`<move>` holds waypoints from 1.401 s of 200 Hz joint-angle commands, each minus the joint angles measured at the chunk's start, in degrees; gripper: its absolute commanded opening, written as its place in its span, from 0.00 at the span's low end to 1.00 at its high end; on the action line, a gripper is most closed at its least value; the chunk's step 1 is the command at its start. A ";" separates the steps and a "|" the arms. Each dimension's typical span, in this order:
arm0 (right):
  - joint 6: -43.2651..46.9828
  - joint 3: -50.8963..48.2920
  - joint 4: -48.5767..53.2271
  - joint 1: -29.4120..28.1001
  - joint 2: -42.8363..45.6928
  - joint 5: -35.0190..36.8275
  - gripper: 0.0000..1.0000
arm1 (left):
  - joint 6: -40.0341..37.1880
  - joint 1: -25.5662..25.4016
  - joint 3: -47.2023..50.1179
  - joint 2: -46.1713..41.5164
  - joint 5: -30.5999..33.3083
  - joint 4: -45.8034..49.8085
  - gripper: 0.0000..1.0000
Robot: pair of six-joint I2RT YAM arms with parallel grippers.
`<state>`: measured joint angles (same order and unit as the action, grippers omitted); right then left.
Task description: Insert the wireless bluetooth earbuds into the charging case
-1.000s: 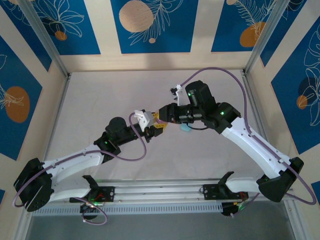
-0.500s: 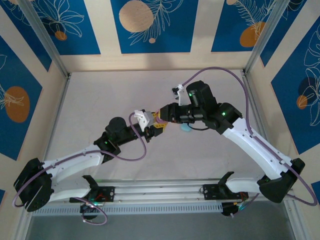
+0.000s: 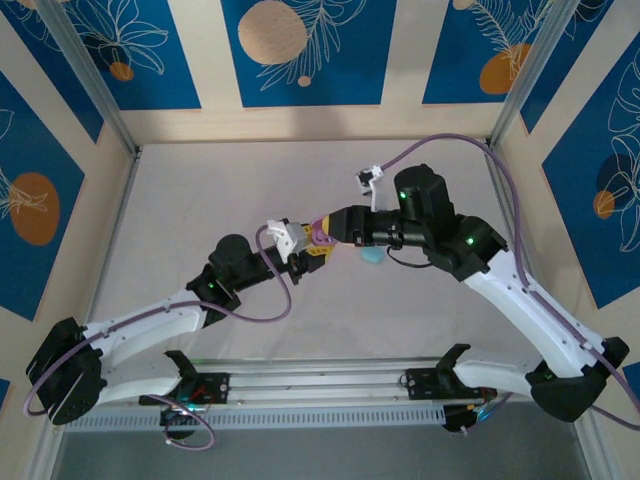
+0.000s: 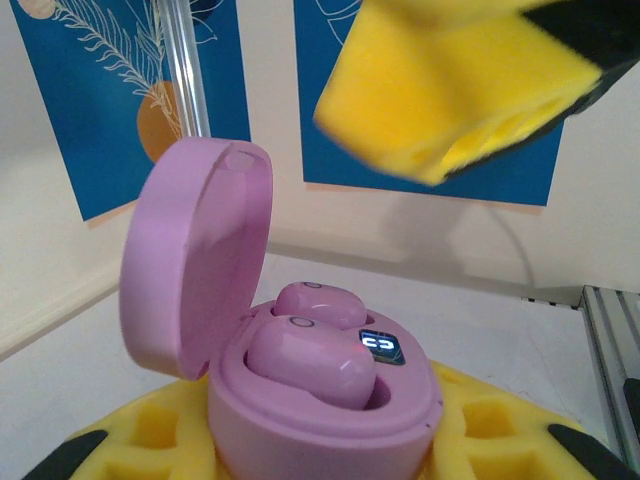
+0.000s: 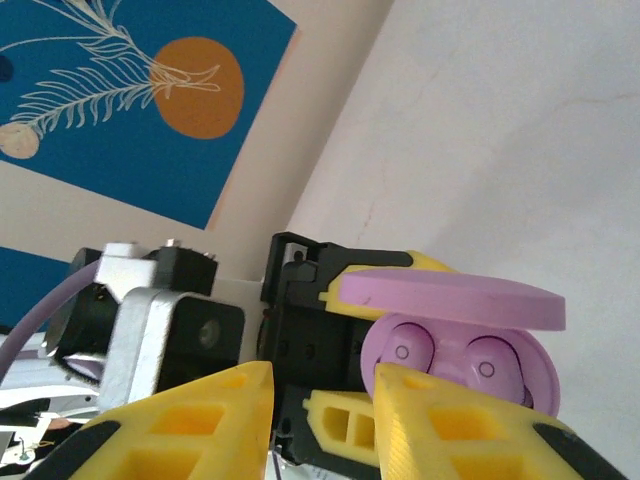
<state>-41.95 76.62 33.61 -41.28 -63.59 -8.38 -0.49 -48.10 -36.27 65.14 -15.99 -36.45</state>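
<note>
Left gripper (image 3: 315, 250) pinches the base of the open lilac charging case (image 4: 330, 425), lid (image 4: 190, 260) tipped back. Two matching earbuds (image 4: 310, 360) sit in its wells. Right gripper (image 5: 325, 378) hovers just above the case, fingers spread.

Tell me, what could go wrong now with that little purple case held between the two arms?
1. The right gripper hovers close to the purple case and its open lid; a nudge might bend the lid or knock the case from the left gripper.
2. The two buds sit in their wells with the lid up, so a jolt or tilt could shake one out onto the table.
</note>
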 commanded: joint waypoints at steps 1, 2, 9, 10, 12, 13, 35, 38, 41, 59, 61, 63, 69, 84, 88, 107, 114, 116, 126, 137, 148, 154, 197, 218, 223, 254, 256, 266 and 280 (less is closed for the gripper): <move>2.33 -2.09 -3.28 0.06 2.66 2.34 0.34 | -0.64 -0.77 -1.28 -1.26 -0.14 -2.29 0.29; 2.37 -2.18 -3.33 0.06 2.76 2.51 0.34 | -0.65 -0.77 -1.27 -1.21 -0.16 -2.26 0.29; 2.64 -2.67 -3.54 0.14 3.64 3.97 0.34 | -0.65 -0.77 -1.26 -1.23 -0.35 -2.29 0.29; 2.65 -2.73 -3.55 0.14 3.78 4.20 0.34 | -0.65 -0.77 -1.26 -1.24 -0.40 -2.30 0.29; 2.66 -2.84 -3.55 0.14 3.97 4.57 0.34 | -0.69 -0.77 -1.28 -1.25 -0.48 -2.31 0.29; 2.67 -2.90 -3.50 0.14 4.12 4.89 0.34 | -0.72 -0.77 -1.27 -1.29 -0.55 -2.31 0.29; 0.94 -4.23 -1.82 1.90 6.48 9.86 0.36 | -0.91 -0.81 -1.34 -1.27 -1.67 -2.40 0.29; 0.46 -4.34 -1.43 2.51 6.69 10.20 0.36 | -0.94 -0.80 -1.41 -1.25 -1.96 -2.40 0.29; 0.03 -4.49 -0.91 3.02 6.91 10.37 0.37 | -0.98 -0.82 -1.38 -1.25 -2.13 -2.41 0.29; -2.44 -5.02 1.90 8.36 7.51 8.15 0.39 | -0.91 -0.77 -1.78 -1.11 -4.10 -2.49 0.29; -2.67 -5.11 2.03 8.92 7.52 7.42 0.39 | -0.91 -0.79 -1.87 -1.06 -4.46 -2.49 0.29; -2.86 -5.19 2.07 9.77 7.52 6.56 0.39 | -0.85 -0.84 -1.94 -0.96 -4.83 -2.49 0.29; -3.43 -5.53 1.97 11.84 7.51 3.98 0.39 | -0.62 -0.78 -2.24 -0.75 -5.75 -2.37 0.29; -5.19 -6.70 0.64 16.40 7.19 -2.97 0.42 | 0.19 -0.82 -2.95 -0.14 -7.39 -2.49 0.29; -5.70 -6.95 0.17 17.49 6.97 -4.93 0.43 | 0.45 -0.77 -3.06 -0.03 -7.45 -2.64 0.29; -7.75 -7.80 -2.39 20.83 5.43 -12.11 0.47 | 1.17 -0.78 -3.27 0.46 -8.32 -3.48 0.29; -8.20 -7.66 -3.13 21.41 4.64 -14.37 0.49 | 1.48 -0.82 -3.28 0.58 -8.71 -3.80 0.29; -8.33 -7.57 -3.35 21.55 4.38 -15.04 0.49 | 1.53 -0.78 -3.21 0.59 -8.75 -3.85 0.29; -9.13 -6.68 -4.17 21.85 2.99 -18.00 0.52 | 1.63 -0.87 -3.34 0.76 -9.13 -3.72 0.29; -9.77 -5.27 -4.70 21.77 1.19 -21.03 0.54 | 1.70 -0.85 -3.23 0.94 -9.17 -3.76 0.29; -10.04 -3.88 -4.69 21.46 -0.50 -23.25 0.56 | 1.72 -0.90 -3.40 1.23 -9.36 -4.06 0.29; -10.20 -3.19 -4.33 21.21 -1.47 -23.79 0.57 | 1.72 -0.90 -3.60 1.45 -9.49 -4.15 0.29; -8.23 0.77 2.33 19.02 -6.39 -22.47 0.58 | 1.99 -0.86 -4.64 2.18 -10.65 -3.66 0.29; -7.14 1.55 4.10 17.88 -7.54 -22.95 0.58 | 1.99 -0.86 -4.42 2.16 -10.11 -3.97 0.29; -6.70 1.60 4.41 17.69 -7.64 -23.04 0.58 | 1.99 -0.86 -4.49 2.22 -10.06 -4.06 0.29; -5.18 1.26 5.74 16.85 -8.12 -23.08 0.58 | 2.34 -0.88 -4.75 2.38 -10.10 -4.12 0.29; -5.09 1.25 5.76 16.84 -8.19 -23.15 0.58 | 2.34 -0.86 -4.70 2.36 -10.07 -4.13 0.29; -4.74 1.16 6.18 16.71 -8.34 -23.30 0.58 | 2.26 -0.86 -4.67 2.16 -9.89 -4.07 0.29; -4.38 1.16 6.53 16.62 -8.63 -23.59 0.58 | 2.01 -0.86 -4.73 2.09 -9.76 -3.92 0.29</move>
<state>-48.21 76.55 37.39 -24.29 -71.70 -29.98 1.15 -48.21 -38.96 67.31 -25.06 -37.78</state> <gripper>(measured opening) 0.582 0.334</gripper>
